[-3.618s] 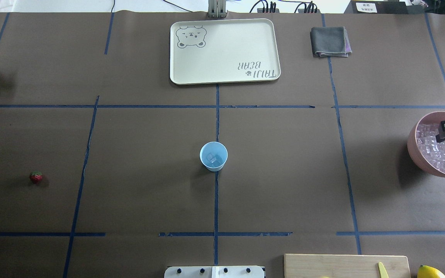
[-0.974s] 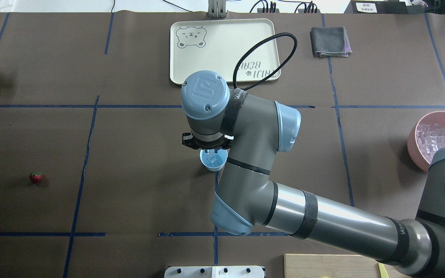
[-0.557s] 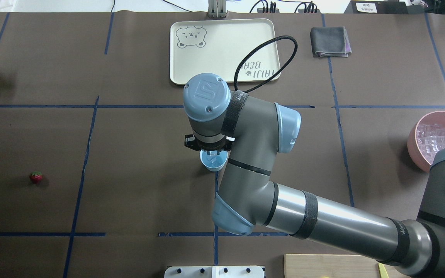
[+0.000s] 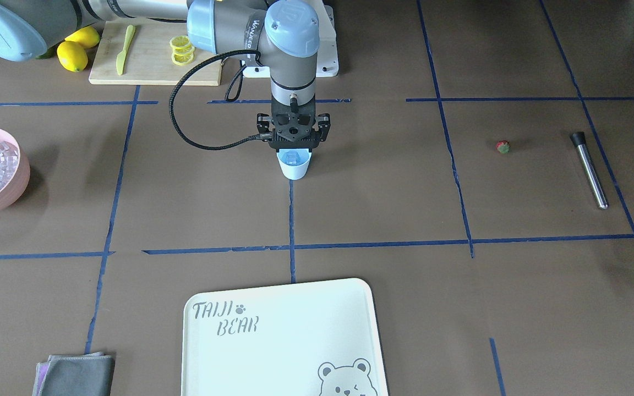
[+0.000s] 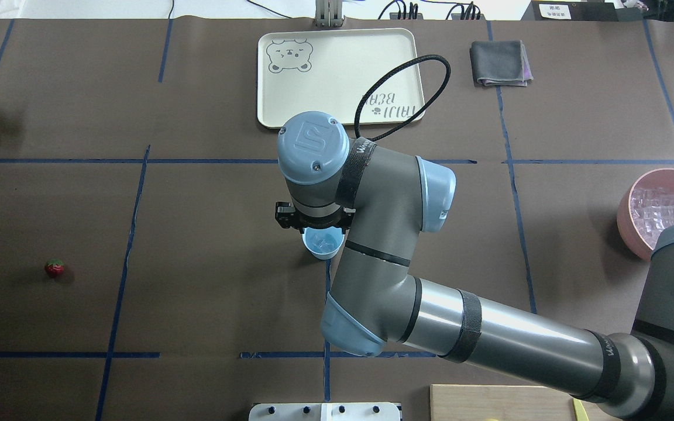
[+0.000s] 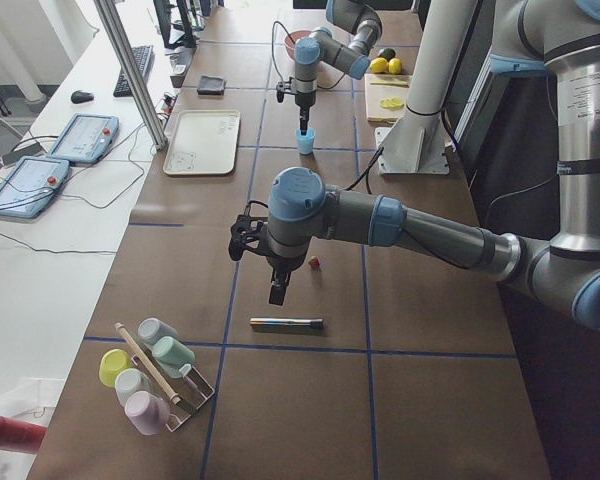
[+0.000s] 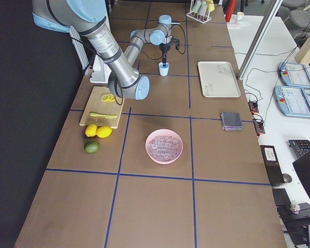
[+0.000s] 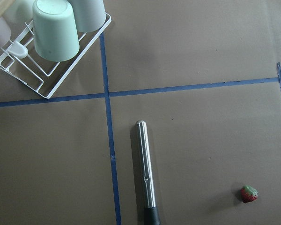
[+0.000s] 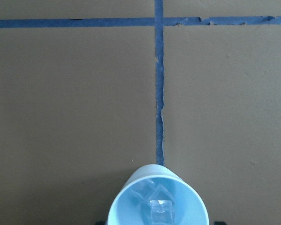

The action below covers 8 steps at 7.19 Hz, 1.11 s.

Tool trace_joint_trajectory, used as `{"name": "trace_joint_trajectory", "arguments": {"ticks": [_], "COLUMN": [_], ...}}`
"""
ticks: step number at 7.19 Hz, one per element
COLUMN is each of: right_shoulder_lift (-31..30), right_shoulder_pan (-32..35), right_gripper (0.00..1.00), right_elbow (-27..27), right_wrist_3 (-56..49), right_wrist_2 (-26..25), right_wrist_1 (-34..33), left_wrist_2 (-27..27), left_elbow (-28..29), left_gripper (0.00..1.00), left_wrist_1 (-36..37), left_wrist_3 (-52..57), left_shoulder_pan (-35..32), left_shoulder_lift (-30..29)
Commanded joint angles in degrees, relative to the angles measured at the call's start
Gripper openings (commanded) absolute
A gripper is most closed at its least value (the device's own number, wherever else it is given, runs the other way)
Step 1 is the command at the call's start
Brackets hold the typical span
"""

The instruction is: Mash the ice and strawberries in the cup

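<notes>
One cup (image 4: 295, 169) stands mid-table on a blue tape line, with at least two cubes of ice (image 9: 159, 208) inside. The right gripper (image 4: 294, 144) hangs just above it, jaws spread wide and holding nothing. One strawberry (image 4: 503, 147) lies well apart on the robot's left, near one steel rod (image 4: 589, 170). One pink bowl (image 4: 17, 184), heaped with more ice, sits at the robot's far right. The left gripper (image 6: 278, 290) hovers above the rod; whether its jaws are apart cannot be told.
</notes>
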Motion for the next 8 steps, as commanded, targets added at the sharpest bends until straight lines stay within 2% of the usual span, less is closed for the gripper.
{"name": "trace_joint_trajectory", "arguments": {"ticks": [1,3,5,6,8], "right_shoulder_lift": [-0.03,-0.55,-6.67,-11.06,-17.49], "right_shoulder_pan": [0.8,4.39,10.09,14.21,25.97], "right_gripper": [0.99,0.99,0.99,0.99,1.0], "right_elbow": [2.15,6.72,14.43,18.39,20.97], "right_wrist_3": [0.33,-0.19,-5.16,-11.9,-24.03], "right_wrist_2": [-0.02,-0.11,0.42,1.98,11.54], "right_wrist_1": [-0.76,-3.92,-4.02,-4.02,-4.11], "left_wrist_2": [0.09,0.62,0.35,0.61,2.79], "left_elbow": [-0.03,-0.9,-1.17,-1.17,-0.82], "left_gripper": [1.0,1.0,1.0,1.0,1.0], "left_wrist_1": [-0.09,-1.83,-4.03,-9.79,-25.06], "left_wrist_3": [-0.08,-3.22,-8.13,-16.44,-32.45], "left_shoulder_pan": [0.05,0.74,6.87,12.12,19.78], "left_shoulder_lift": [-0.09,-0.27,-0.1,-0.01,3.05]}}
